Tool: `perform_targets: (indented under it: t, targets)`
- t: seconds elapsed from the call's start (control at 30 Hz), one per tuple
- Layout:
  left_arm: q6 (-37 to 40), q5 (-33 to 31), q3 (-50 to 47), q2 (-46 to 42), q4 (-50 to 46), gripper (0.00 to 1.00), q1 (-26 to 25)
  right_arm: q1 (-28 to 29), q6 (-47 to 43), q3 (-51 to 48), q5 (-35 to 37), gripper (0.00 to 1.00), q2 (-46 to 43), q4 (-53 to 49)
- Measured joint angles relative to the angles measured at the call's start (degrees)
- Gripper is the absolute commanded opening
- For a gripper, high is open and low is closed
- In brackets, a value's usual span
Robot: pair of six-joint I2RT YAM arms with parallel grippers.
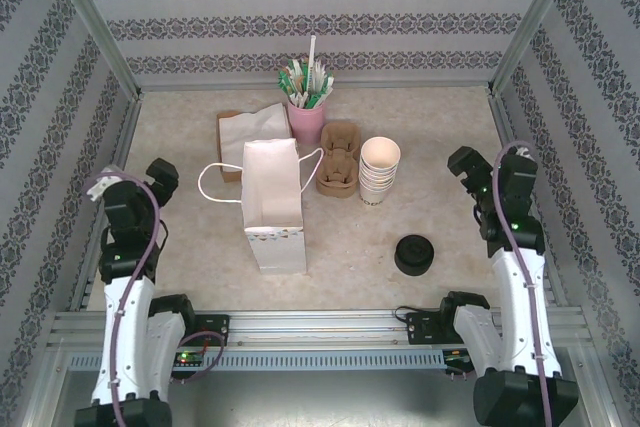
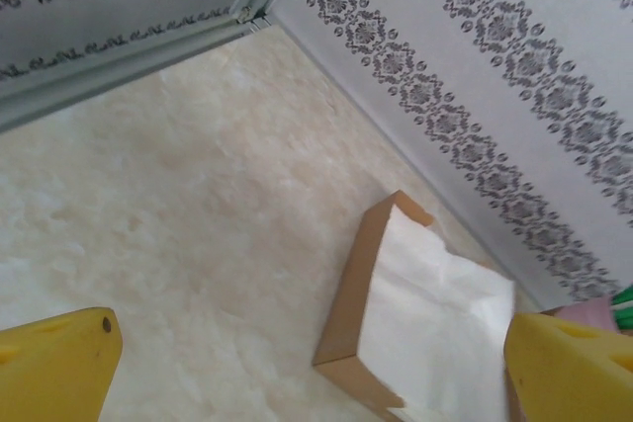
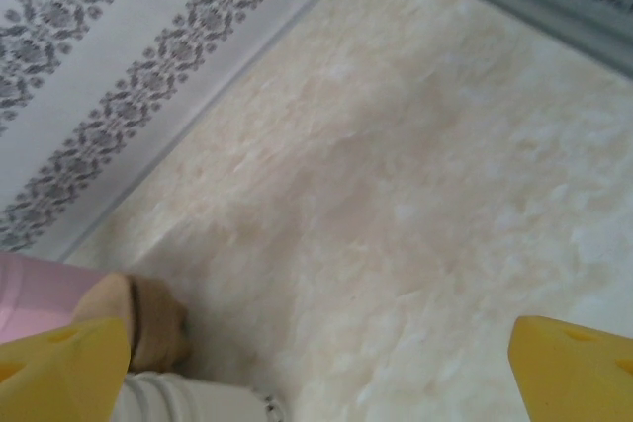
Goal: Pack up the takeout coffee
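The takeout coffee is out of view. A stack of lidless cream cups [image 1: 380, 169] stands mid-table, and its rim [image 3: 188, 402] lies beside the left finger in the right wrist view. A squat pile of black lids [image 1: 414, 254] sits nearer the front. A white paper bag [image 1: 272, 205] with looped handles stands open at the centre. My left gripper [image 1: 160, 179] [image 2: 315, 371] hangs open at the left, over bare table. Off to the right, my right gripper [image 1: 465, 169] [image 3: 316, 371] is also open, with nothing between its fingers.
A brown box of white napkins [image 1: 240, 132] [image 2: 435, 313] sits behind the bag. A pink cup of stirrers and straws [image 1: 306, 117] [image 3: 49, 289] and a brown cup carrier [image 1: 338, 157] [image 3: 148, 318] stand at the back. Patterned walls enclose the table [image 1: 450, 127].
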Motion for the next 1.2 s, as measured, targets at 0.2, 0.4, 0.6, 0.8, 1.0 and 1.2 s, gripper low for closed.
perform_targets:
  t: [0.2,0.4,0.6,0.8,1.0,1.2]
  targets:
    - [-2.12,13.68,6.49,3.21,-2.25,0.98,3.48,0.07,1.33,9.68,-6.95,0.84,4.02,-9.64]
    - [-0.83,22.88,16.70,5.40,-7.96,0.87,3.45,7.19,1.95,16.46,-7.39,0.66,7.13,-18.56]
    - [0.04,32.22,22.95,7.48,-11.26,0.68,2.91,21.81,2.08,22.40,-0.74,0.57,11.15,-24.83]
    - [3.19,35.19,29.66,13.55,-17.75,0.59,-3.23,30.99,2.23,26.51,6.27,0.49,16.46,-26.80]
    - [7.61,32.28,37.79,19.85,-22.88,0.45,-13.90,31.32,3.34,27.30,9.09,0.45,19.65,-26.67]
    - [8.04,29.81,40.83,21.33,-23.26,0.43,-19.65,31.58,4.07,27.63,9.09,0.43,22.56,-24.98]
